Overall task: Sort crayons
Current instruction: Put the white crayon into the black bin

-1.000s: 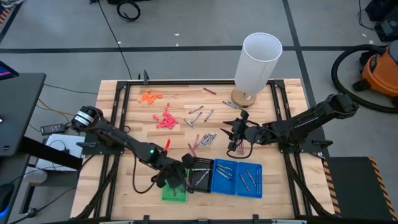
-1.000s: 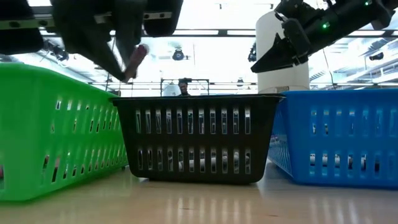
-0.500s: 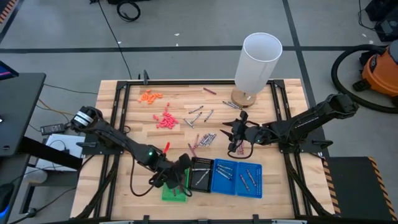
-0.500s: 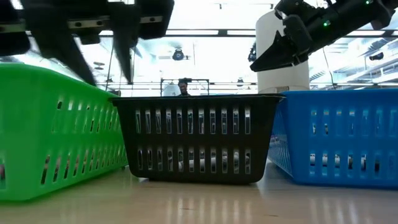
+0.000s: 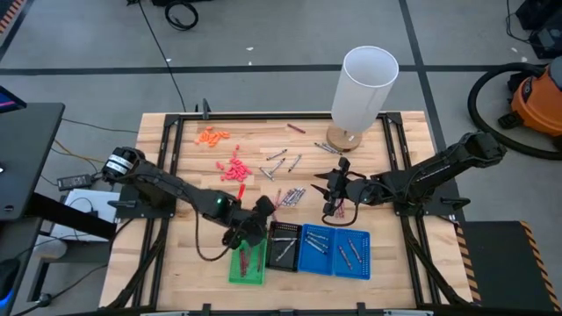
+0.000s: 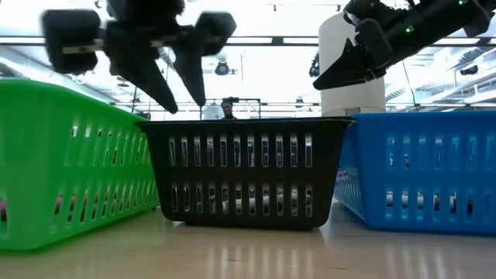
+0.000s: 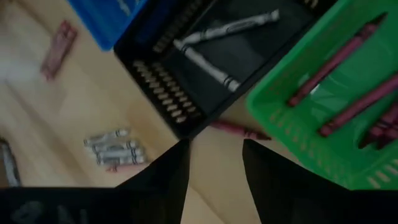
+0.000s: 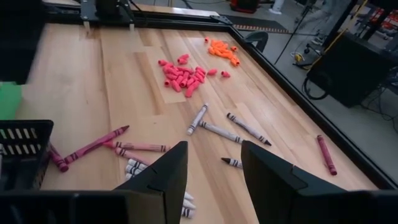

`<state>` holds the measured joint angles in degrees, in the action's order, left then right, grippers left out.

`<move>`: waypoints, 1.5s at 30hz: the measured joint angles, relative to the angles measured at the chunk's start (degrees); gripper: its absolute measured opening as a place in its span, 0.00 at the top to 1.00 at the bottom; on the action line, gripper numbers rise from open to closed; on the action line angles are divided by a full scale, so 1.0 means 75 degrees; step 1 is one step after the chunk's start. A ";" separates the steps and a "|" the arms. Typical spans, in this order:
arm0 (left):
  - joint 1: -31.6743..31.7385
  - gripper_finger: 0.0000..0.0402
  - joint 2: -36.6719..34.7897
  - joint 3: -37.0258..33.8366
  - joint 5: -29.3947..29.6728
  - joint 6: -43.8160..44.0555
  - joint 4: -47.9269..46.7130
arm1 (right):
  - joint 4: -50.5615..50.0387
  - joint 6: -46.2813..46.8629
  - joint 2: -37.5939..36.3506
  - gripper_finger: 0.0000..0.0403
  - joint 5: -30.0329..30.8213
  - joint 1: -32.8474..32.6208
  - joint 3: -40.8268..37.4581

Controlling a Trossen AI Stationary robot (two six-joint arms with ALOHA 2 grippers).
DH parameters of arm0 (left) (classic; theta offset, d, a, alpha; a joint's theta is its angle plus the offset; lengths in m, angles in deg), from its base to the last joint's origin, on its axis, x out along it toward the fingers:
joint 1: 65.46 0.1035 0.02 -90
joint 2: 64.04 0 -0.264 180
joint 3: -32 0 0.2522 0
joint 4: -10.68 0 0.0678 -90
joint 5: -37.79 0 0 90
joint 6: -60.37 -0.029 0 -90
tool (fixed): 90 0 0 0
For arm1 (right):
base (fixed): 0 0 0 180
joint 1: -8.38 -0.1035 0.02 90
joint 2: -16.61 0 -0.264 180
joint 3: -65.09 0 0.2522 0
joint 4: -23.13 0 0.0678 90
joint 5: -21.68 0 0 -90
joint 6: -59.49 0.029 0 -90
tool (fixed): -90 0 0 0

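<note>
Crayons lie loose on the wooden table: a grey and maroon cluster [image 5: 290,195], grey ones [image 8: 198,118] and a red one [image 8: 323,154]. At the near edge stand a green tray [image 5: 247,263] with maroon crayons [image 7: 348,74], a black tray [image 5: 283,244] with grey crayons [image 7: 217,43] and two blue trays [image 5: 335,251]. My left gripper [image 5: 261,212] hangs open and empty above the table just beyond the green and black trays, over a maroon crayon [image 7: 239,129] on the wood. My right gripper [image 5: 332,189] hovers open and empty to the right of the cluster.
A tall white cylinder [image 5: 364,88] on a round wooden foot stands at the far right. Tiny pink-red bits [image 5: 234,168] and orange bits [image 5: 212,135] lie at the far left. A black frame [image 5: 167,158] rims the table. A person [image 6: 229,108] shows far behind.
My left gripper has opened above the green tray and let go of a reddish crayon. It has then gone toward the far edge, past the trays' far rims. My right gripper has kept still.
</note>
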<state>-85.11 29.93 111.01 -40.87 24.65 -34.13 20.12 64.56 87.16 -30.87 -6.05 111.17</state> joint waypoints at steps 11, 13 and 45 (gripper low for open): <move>0.1691 0.64 0.0000 -0.0809 -0.0070 0.0489 0.0184 | -0.0016 -0.0046 0.0000 0.61 0.0002 -0.0090 0.0000; 0.1927 0.64 0.0000 -0.0947 -0.0068 0.0531 0.0290 | -0.0010 -0.0083 0.0000 0.61 0.0000 -0.0090 0.0000; 0.4386 0.65 0.1111 -0.0539 -0.0646 -0.0094 0.0939 | -0.0010 -0.0101 0.0000 0.61 -0.0002 -0.0052 0.0003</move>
<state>-52.21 38.26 106.97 -45.72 23.95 -27.09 20.05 63.80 87.16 -30.89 -6.45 111.19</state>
